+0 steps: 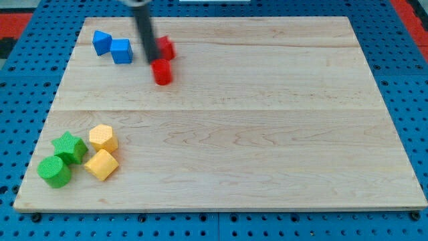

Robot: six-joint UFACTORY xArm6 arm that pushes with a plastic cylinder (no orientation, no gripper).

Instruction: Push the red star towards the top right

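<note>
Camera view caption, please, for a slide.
My tip sits just left of two red blocks, blue blocks farther left, on a wooden board.

The red star [166,48] lies flat on the worktop [267,134] near the view's top edge, left of centre. It is a small, bright red block. Its outline is motion-blurred, so the points are hard to make out, but an angular edge juts toward the view's right. Its left side is hidden behind the dark rod, and my tip [152,61] sits just at its lower left; whether they touch cannot be told. Directly below it in the view, close by or perhaps touching, sits a second red block [162,71], rounder in look. The star lies well apart from the worktop's right edge.
</note>
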